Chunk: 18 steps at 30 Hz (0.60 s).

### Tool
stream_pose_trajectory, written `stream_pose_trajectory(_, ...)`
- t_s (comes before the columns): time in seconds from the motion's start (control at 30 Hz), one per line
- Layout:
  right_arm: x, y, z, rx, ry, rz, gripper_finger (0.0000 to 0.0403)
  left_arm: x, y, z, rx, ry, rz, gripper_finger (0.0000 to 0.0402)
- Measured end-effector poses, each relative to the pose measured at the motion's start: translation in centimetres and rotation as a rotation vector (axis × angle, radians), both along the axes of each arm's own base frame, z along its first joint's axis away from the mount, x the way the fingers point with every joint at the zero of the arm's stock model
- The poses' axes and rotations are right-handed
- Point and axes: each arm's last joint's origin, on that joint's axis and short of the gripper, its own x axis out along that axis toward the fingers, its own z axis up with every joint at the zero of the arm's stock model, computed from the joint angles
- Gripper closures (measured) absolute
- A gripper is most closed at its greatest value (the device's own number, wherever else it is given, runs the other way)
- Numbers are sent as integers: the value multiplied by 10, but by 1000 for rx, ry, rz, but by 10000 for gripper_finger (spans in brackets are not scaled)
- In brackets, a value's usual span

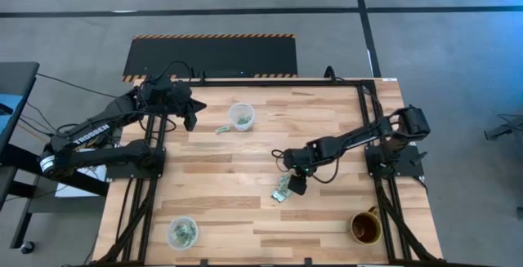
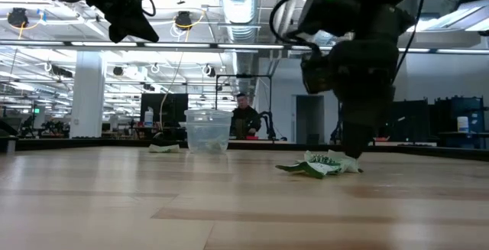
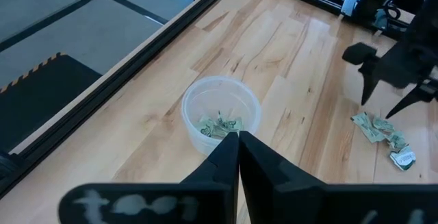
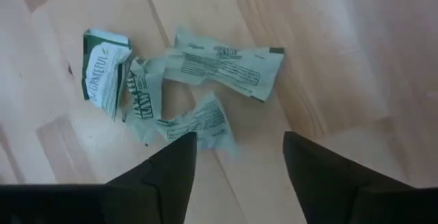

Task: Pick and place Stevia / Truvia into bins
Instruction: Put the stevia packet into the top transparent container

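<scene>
So the landmark here is the little heap of crumpled sweetener packets (image 1: 282,190) sitting a bit right of the middle of the butcher-block table (image 1: 237,210). The right gripper (image 4: 236,157) is right on top of that heap with its fingers spread apart and nothing between them; in its wrist view the two dark tips straddle the nearest packet, tips down near the wood. Packets are thin paper, pale green and white with printed text, all wrinkled and bent, lying touching or overlapping each other.

Up and to the left of the heap is a clear cup (image 1: 242,116), round, whitish see-through plastic, with a few packets in the bottom. One stray packet (image 1: 221,129) lies on the wood just beside that cup. The left gripper (image 3: 238,142) hangs in the air beside that cup, on the side away from the heap, fingers pinched together with nothing in them.

Second cup (image 1: 182,233) is well down-left of the heap near the front edge, same kind, also with packets inside. A brown mug (image 1: 365,227) with a handle is down-right of the heap, well apart. Nothing stands between the heap and either cup, just bare planks.

Table has a black metal frame. In the low view a person (image 2: 244,116) shows far back in the room.
</scene>
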Motion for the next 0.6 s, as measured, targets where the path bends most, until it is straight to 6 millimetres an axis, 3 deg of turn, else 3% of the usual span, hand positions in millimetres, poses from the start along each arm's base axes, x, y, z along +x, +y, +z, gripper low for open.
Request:
stream_pose_trajectory(0.33,5,3,-14,19,28,19,199,0,0,0,-3,4,0,401)
stream_pose_trajectory(0.6,6,2,-13,-6,-2,14,283,0,0,0,-3,4,0,401)
